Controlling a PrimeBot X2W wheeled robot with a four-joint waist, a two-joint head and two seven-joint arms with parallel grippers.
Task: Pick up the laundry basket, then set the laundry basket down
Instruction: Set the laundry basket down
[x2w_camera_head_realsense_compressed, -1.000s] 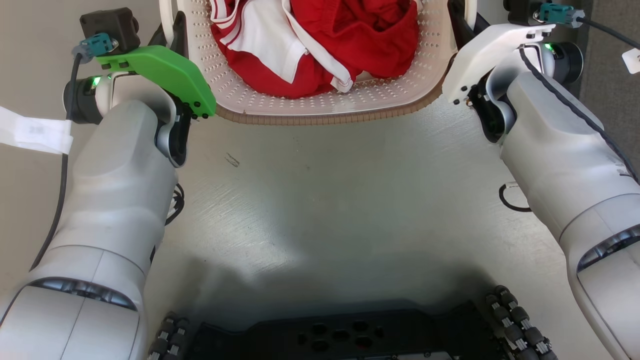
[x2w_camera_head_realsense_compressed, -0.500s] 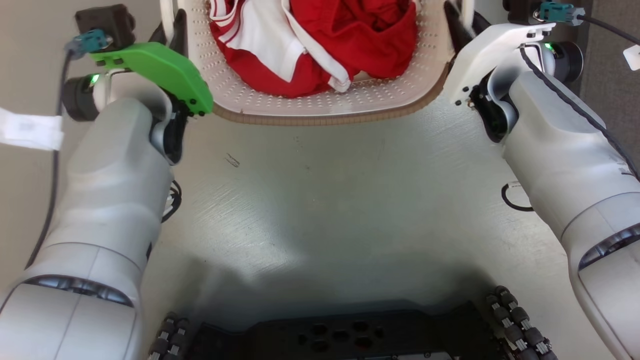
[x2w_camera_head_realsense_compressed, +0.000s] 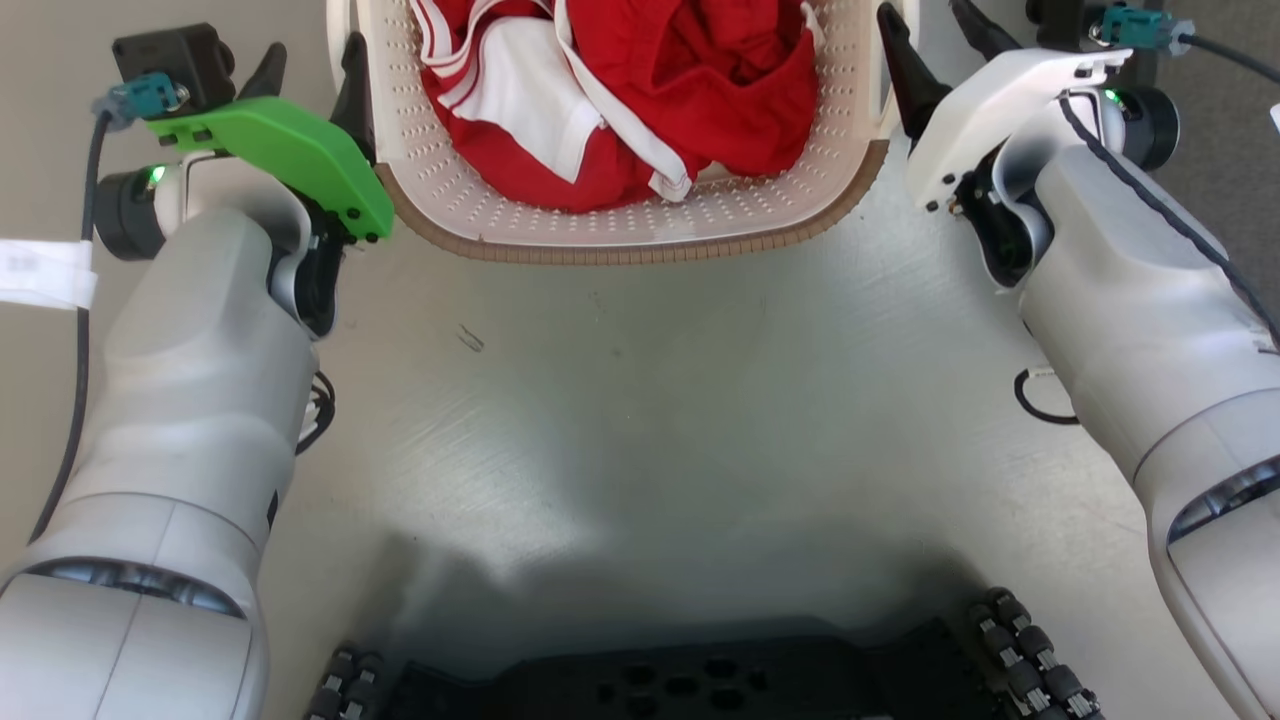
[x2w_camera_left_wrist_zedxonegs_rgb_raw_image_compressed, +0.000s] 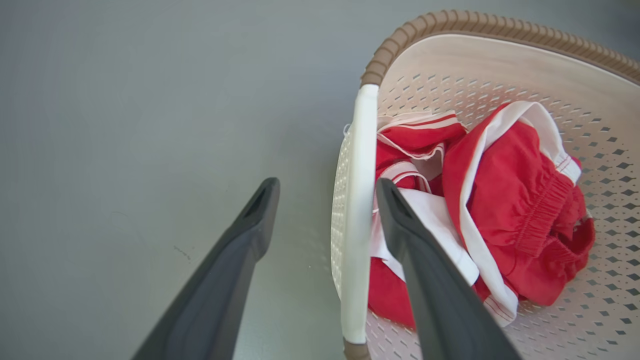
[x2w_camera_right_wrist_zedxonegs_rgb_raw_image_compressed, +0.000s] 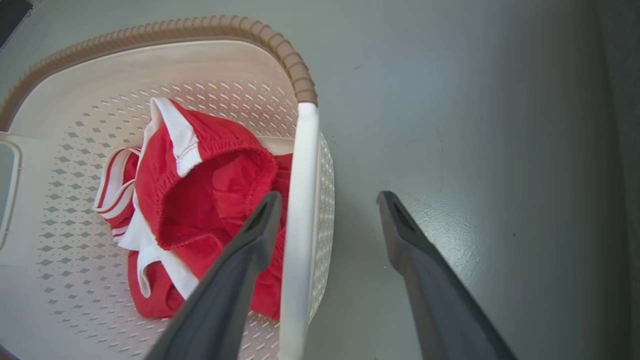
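Head view, starting nearest: the robot's dark base (x2w_camera_head_realsense_compressed: 680, 680) sits at the bottom edge on a pale grey floor (x2w_camera_head_realsense_compressed: 640, 400), and the two white forearms reach forward from either side of it. Past them the laundry basket (x2w_camera_head_realsense_compressed: 620, 245) appears to rest on the floor straight ahead, centred between the arms, with its brown rim towards the robot.

The left gripper (x2w_camera_head_realsense_compressed: 310, 70) is spread apart and grasps nothing. In the left wrist view one finger is at the inner side of the basket's rim, clear of the clothes, and the other outside over bare floor, so the white left handle (x2w_camera_left_wrist_zedxonegs_rgb_raw_image_compressed: 357, 200) runs through the gap. The right gripper (x2w_camera_right_wrist_zedxonegs_rgb_raw_image_compressed: 328, 202) mirrors this (also spread, also holding nothing), with the right handle (x2w_camera_right_wrist_zedxonegs_rgb_raw_image_compressed: 300, 210) close beside its inner finger.

Straddling both handles like this looks deliberate: a pinch on each side would let the arms lift the basket level. It is already set down, though, and both handles have been let go.

Farthest in, red and white clothes (x2w_camera_head_realsense_compressed: 700, 90) lie bunched on the perforated bottom.
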